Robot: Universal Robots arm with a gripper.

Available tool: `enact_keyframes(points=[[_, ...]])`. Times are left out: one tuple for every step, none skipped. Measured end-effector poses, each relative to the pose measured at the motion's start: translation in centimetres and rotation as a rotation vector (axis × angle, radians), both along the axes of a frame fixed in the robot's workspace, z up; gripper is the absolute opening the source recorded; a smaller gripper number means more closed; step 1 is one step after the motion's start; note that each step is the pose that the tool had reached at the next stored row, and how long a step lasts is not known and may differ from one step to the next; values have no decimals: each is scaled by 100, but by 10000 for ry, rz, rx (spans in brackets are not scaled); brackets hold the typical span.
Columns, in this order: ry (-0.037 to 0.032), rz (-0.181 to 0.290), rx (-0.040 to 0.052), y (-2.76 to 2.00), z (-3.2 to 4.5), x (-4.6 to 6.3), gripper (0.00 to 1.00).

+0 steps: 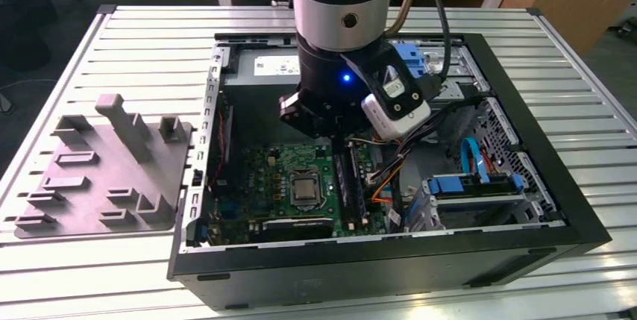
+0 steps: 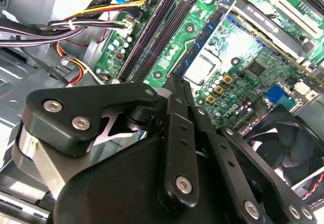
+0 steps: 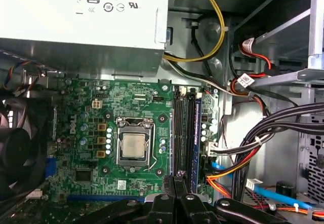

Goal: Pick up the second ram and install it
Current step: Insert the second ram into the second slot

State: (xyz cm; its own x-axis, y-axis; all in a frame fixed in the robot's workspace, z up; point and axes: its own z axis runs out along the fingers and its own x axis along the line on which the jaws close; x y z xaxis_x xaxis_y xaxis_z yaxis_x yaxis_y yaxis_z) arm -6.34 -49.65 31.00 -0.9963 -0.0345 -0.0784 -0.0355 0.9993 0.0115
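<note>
Seating rather than fetching, by the look of it: black linked gripper (image 3: 174, 179) low inside the open black computer case (image 1: 557, 208), fingers (image 3: 167, 188) drawn together with no gap showing and nothing visibly held between them. Standing on edge in the slot bank of the large green motherboard (image 1: 264, 174), just beside the silver processor socket (image 3: 134, 149) and close under the fingertips: long, thin, flat dark memory stick (image 1: 347, 182), fully home or not impossible to tell. Calling, probably, for a square, even press along its top edge.
</note>
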Motion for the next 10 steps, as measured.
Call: enact_keyframes(points=[[0,1,4,0,0,0,11],[0,1,6,-1,-1,0,11],[-1,-9,15,-1,-5,0,11],[-1,-30,18,-1,-11,0,11],[0,-58,19,-1,-18,0,11],[0,-87,16,1,-27,1,11],[1,-112,17,5,-36,1,11],[1,-133,16,13,-43,1,11],[1,-148,17,24,-50,1,11],[0,-161,18,37,-56,2,11]])
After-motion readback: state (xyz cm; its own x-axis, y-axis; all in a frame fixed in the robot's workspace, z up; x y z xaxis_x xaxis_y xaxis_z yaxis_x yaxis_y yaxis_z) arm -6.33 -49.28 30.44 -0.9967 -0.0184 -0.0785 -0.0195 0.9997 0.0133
